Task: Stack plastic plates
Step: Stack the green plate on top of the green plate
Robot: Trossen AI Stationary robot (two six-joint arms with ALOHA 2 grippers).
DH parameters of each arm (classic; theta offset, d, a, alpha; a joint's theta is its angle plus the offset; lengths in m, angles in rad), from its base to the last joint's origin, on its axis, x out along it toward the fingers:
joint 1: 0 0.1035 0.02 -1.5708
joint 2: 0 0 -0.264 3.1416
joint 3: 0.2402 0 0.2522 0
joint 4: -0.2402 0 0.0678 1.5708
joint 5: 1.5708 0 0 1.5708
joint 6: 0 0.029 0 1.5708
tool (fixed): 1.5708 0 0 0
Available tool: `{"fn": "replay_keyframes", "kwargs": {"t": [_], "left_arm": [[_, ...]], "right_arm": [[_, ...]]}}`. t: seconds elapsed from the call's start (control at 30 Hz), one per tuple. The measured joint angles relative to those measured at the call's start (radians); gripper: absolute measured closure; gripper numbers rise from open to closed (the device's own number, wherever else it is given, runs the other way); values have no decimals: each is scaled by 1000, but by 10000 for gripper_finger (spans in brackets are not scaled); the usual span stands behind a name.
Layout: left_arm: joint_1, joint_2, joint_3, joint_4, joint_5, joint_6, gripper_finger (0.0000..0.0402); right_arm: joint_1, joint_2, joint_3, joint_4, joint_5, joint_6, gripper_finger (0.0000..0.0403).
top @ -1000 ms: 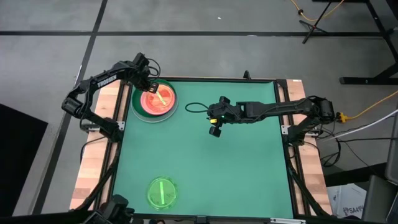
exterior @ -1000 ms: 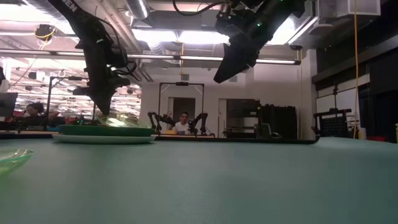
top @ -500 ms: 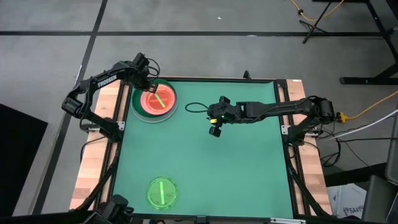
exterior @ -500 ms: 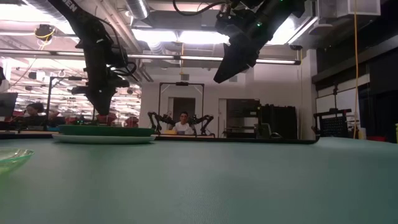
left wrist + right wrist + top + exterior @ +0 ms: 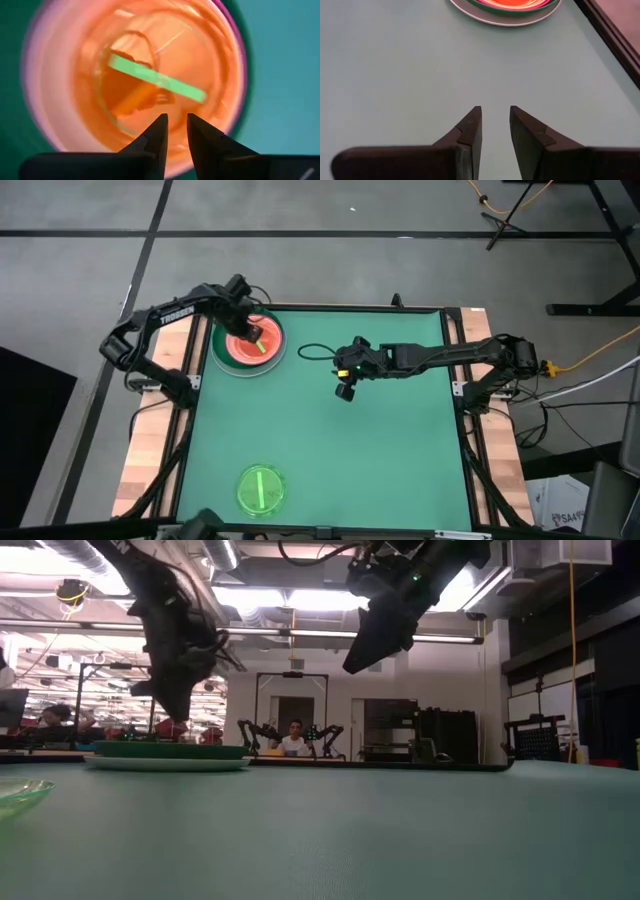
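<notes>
A stack of plates point(image 5: 248, 343) rests on the green table at the far left. A pale plate lies at the bottom with a dark green one on it point(image 5: 165, 752). The top shows an orange translucent plate with a green bar point(image 5: 155, 80). My left gripper point(image 5: 248, 330) hovers just above the stack's middle, its fingers point(image 5: 175, 125) narrowly open and empty. One small green translucent plate point(image 5: 260, 490) lies flat near the front left and also shows in the low view point(image 5: 20, 795). My right gripper point(image 5: 345, 390) hangs over the table's middle, narrowly open and empty point(image 5: 495, 117).
A thin black cable loop point(image 5: 315, 352) sticks out from my right arm above the table. Wooden rails point(image 5: 150, 440) run along the table's left and right sides. People sit in the room far behind the table point(image 5: 293, 740).
My left gripper has moved from the stack's far-left rim toward the stack's middle and has tipped. The translucent top plate, whose one edge stood tilted up under the gripper a second ago, now lies flat on the stack.
</notes>
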Motion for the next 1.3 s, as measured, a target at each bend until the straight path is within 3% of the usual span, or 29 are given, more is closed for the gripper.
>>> {"fn": "replay_keyframes", "kwargs": {"t": [0.33,0.73,1.1,1.3], "left_arm": [[-303,0,0,-84,7,-16,337],[-752,0,0,-76,4,-141,337],[-1181,0,0,-14,-101,-434,337],[-1342,0,0,8,-133,-602,337]], "right_arm": [[0,0,0,-4,-13,-1,315],[0,-37,-1,-116,7,-42,315],[52,-192,-5,-325,-70,-166,315],[109,-337,-136,-294,-70,-170,315]]}}
